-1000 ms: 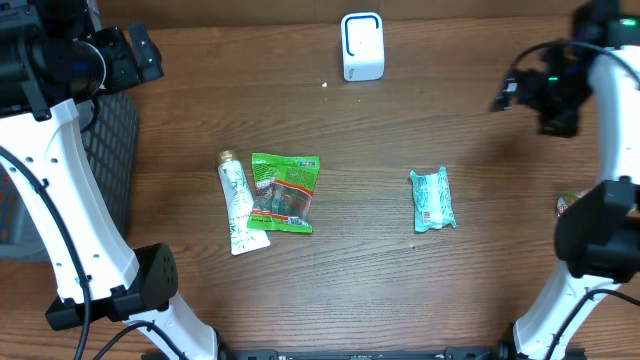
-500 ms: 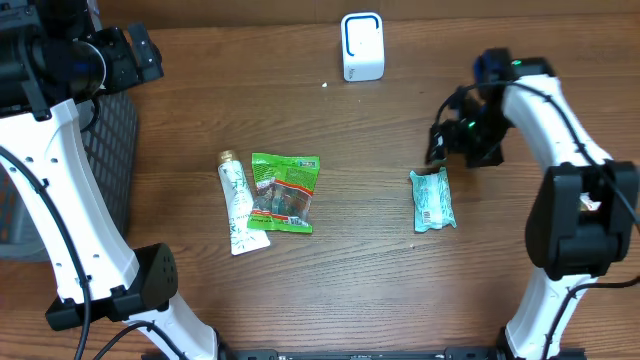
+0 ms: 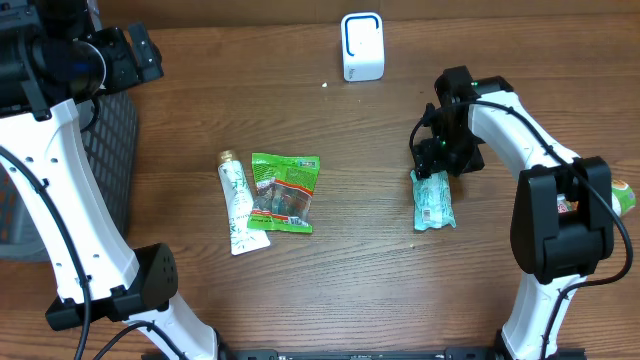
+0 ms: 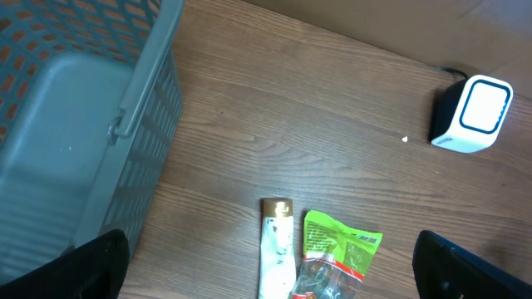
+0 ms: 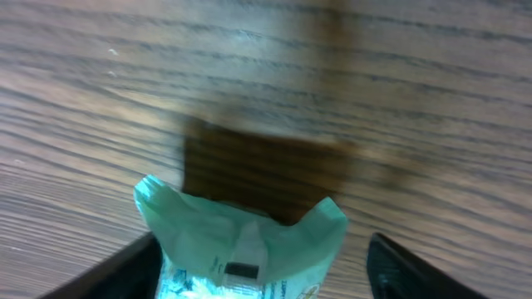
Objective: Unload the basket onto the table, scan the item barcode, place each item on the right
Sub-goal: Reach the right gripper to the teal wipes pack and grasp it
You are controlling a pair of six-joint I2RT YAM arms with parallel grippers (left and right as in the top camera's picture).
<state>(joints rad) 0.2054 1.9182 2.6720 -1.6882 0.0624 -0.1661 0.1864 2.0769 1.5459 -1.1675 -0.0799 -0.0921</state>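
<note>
Lower right gripper, part-open and empty, astride the packet end between its fingers; pinch the seam, sparing what seems the barcode. Leave left gripper wide open, empty.

The overhead camera looks straight down from well above the wooden surface. The white box sits near the top middle of its picture, and both arms are in view.

The left wrist camera sits high, to the left of the white box, and is tilted down toward it. The left tool shows only as dark tips in the bottom corners. This view shares the white box, basket, tube and green packet with the overhead.

The right wrist camera hangs very near the surface, right of the white box. It faces the end of a teal packet, framed by the tips of the right tool. Only that packet is shared with the overhead.
</note>
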